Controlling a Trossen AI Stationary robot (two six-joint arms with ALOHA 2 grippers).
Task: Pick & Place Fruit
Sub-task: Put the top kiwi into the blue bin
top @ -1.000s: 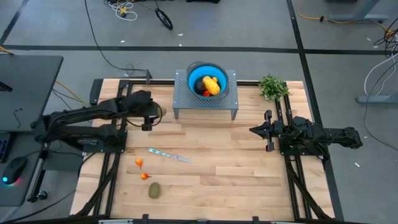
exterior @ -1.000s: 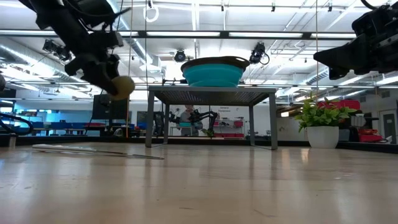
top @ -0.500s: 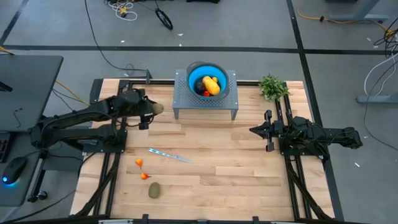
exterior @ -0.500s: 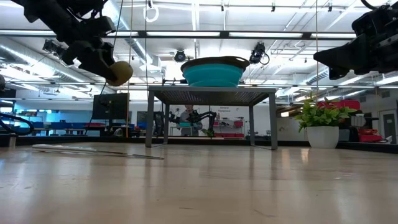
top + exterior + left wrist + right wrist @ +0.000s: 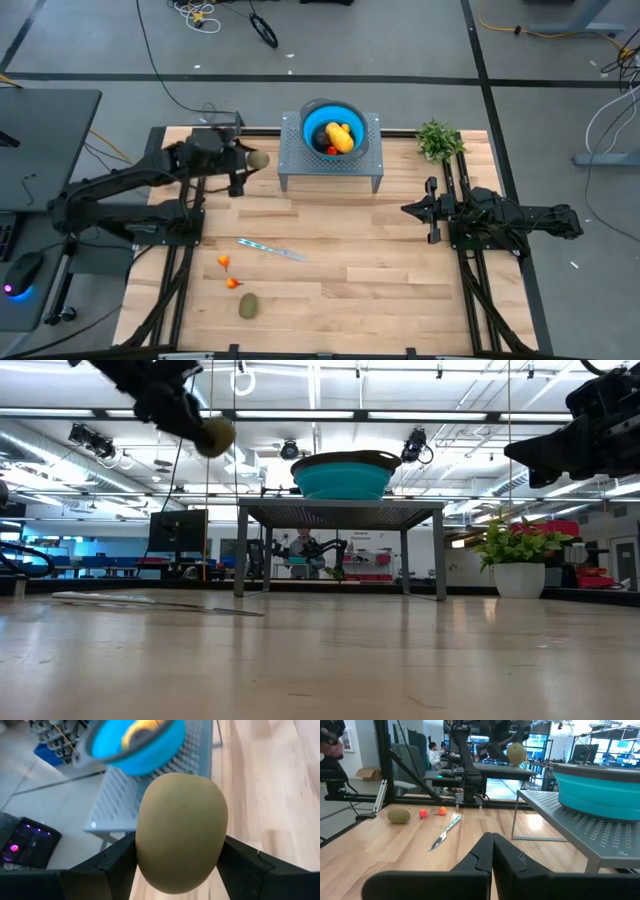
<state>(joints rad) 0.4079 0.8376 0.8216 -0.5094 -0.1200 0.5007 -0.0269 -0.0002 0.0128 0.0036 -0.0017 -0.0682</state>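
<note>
My left gripper (image 5: 247, 161) is shut on a brown-green kiwi (image 5: 181, 830), high above the table just left of the grey perforated stand (image 5: 292, 152). The kiwi also shows in the low view (image 5: 214, 435) and the right wrist view (image 5: 515, 753). A blue bowl (image 5: 312, 118) on the stand holds a yellow-orange fruit (image 5: 339, 135) and a red piece. A second kiwi (image 5: 248, 305) and two red-orange pieces (image 5: 228, 273) lie on the table's near left part. My right gripper (image 5: 408, 210) waits shut at the right side. My left gripper pinches the kiwi between its two fingers (image 5: 117, 862), one on each side of its lower half (image 5: 175, 865). The fingers slant downward from the table's left. The kiwi is lifted clear, about as high as the bowl's rim, its rounded end pointing toward the bowl.
A slim silvery-blue knife-like stick (image 5: 271, 249) lies on the table near the middle left. A green leafy plant (image 5: 438, 139) stands at the far right corner. The stand (image 5: 340, 513) is on four legs. People show in the room beyond.
My left gripper has risen with the kiwi and moved toward the table's far edge and toward the stand, staying shut on it. In the low view the kiwi has climbed from below the stand's top to about the bowl's rim height.
</note>
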